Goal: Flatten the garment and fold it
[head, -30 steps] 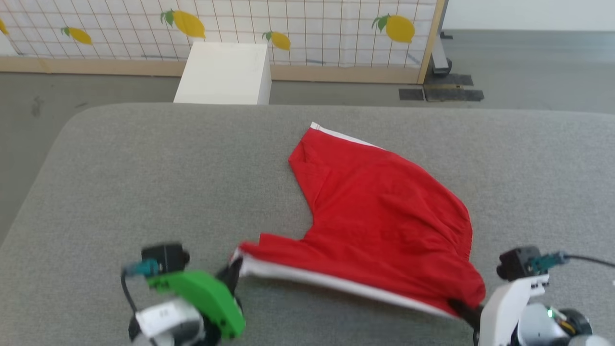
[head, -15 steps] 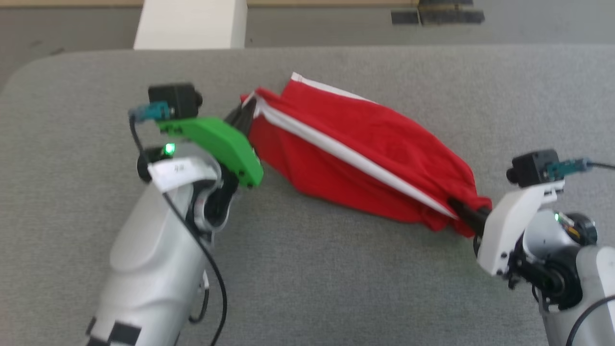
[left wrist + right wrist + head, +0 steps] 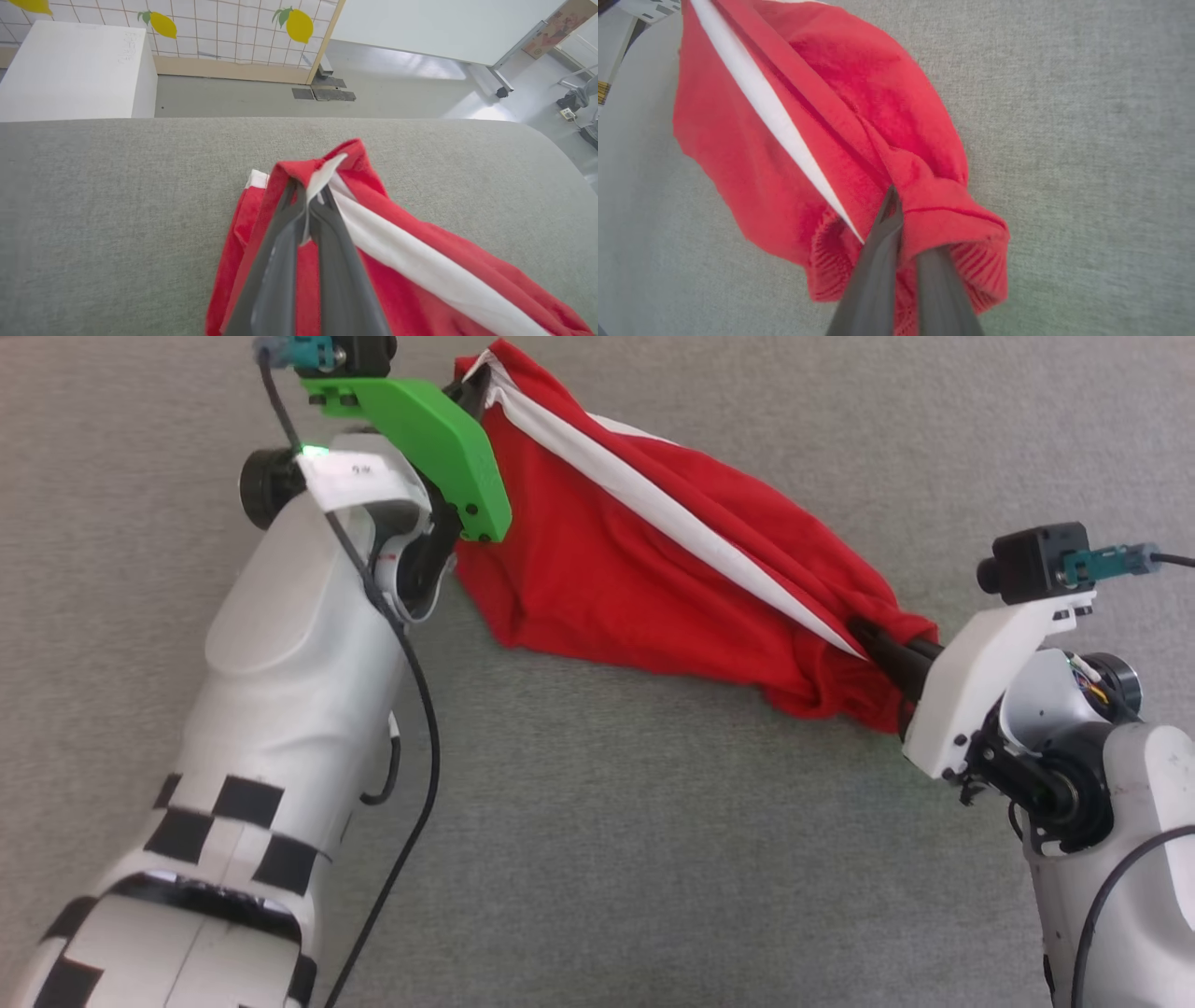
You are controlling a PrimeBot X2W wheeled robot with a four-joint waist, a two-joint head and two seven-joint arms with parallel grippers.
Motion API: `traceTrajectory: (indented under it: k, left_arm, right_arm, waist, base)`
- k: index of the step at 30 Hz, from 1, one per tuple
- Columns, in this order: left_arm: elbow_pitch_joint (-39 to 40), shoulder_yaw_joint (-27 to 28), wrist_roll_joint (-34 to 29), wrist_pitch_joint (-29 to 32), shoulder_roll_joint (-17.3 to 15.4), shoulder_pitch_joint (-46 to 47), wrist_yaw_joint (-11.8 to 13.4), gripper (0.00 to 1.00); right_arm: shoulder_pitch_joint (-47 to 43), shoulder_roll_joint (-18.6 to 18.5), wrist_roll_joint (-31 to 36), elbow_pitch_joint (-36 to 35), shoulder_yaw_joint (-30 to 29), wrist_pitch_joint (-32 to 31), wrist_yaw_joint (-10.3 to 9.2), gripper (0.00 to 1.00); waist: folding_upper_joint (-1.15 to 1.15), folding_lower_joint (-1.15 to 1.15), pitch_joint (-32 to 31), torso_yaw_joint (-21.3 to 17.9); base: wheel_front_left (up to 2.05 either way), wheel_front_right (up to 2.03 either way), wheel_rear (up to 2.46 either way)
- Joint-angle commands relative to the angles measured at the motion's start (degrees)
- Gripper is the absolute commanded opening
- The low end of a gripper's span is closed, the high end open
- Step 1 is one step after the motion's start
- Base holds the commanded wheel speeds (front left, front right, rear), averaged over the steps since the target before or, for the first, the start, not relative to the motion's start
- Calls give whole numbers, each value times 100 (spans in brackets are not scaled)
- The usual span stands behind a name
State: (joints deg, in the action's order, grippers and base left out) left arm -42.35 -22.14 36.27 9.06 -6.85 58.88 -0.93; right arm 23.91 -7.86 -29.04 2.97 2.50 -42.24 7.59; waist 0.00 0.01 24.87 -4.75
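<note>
The red shorts (image 3: 597, 569) hang stretched between both grippers above the grey padded surface, the white side stripe (image 3: 653, 504) running along the taut upper edge. My left gripper (image 3: 474, 387), at the top of the head view, is shut on the hem corner (image 3: 310, 184), where red cloth and white trim sit between the fingers (image 3: 280, 242). At the right my right gripper (image 3: 864, 633) is shut on the bunched elastic waistband (image 3: 943, 210). The lower part of the shorts (image 3: 738, 168) sags onto the surface.
The grey padded table (image 3: 597, 859) spreads under both arms. Beyond its far edge stand a white box (image 3: 70, 70) and a lemon-printed screen (image 3: 224, 32) on the grey floor. My left forearm (image 3: 289, 681) crosses the left of the head view.
Both grippers have lifted the shorts' near edge and carried it away from me, over the rest of the cloth. The head camera has tilted down, so the far floor has left its view.
</note>
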Motion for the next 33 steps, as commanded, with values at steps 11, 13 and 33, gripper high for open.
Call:
traceTrajectory:
  k: [11,13,33]
  left_arm:
    - [-1213,-92,-186,45,-52,634,67,0]
    - [-1341,-85,-167,16,-40,667,68,22]
    - [-1521,-199,-63,-1019,49,963,-492,100]
  right_arm:
    - [320,59,-140,219,316,249,-10,0]
    - [330,51,-161,246,343,273,-10,0]
    - [104,76,31,524,-161,593,-10,100]
  waist:
    - [0,-1,530,-523]
    - [0,-1,542,-524]
    - [0,-1,-117,-107]
  base:
    - [0,0,0]
    - [0,0,0]
    - [0,0,0]
